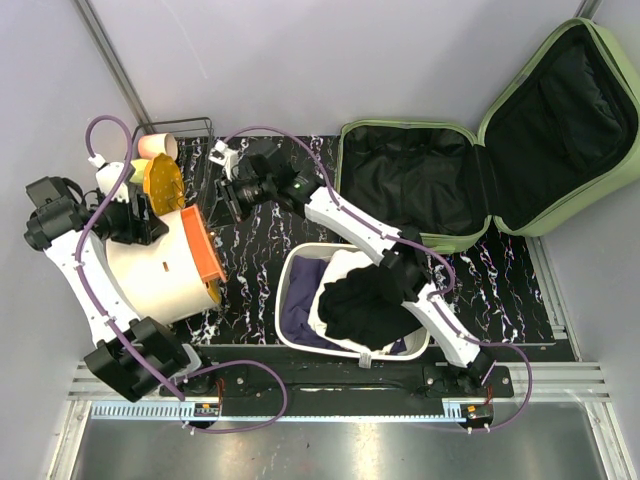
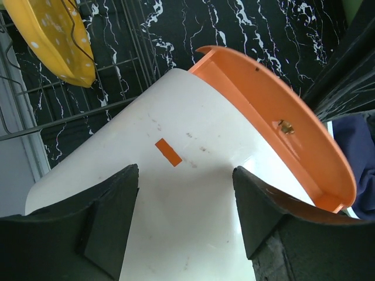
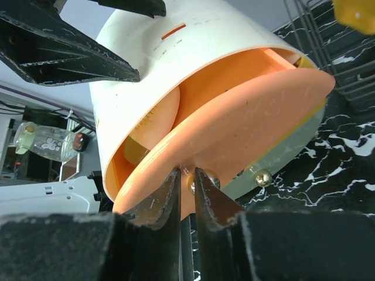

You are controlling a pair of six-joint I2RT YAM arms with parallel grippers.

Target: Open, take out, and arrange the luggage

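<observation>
Big olive-green soft suitcase (image 1: 410, 180) open, back right | left gripper (image 2: 186, 172) wide over white round plastic tub (image 1: 150, 270) | right gripper (image 3: 186, 172) narrow at its orange lid (image 3: 246, 117), we cannot tell if holding | white clothes bin (image 1: 300, 262) under that arm

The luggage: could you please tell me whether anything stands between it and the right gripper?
Nothing visible does: in the top view, between the right gripper and the open luggage lie only marbled table and its own arm. It faces away, nearly shut at the orange lid.
</observation>
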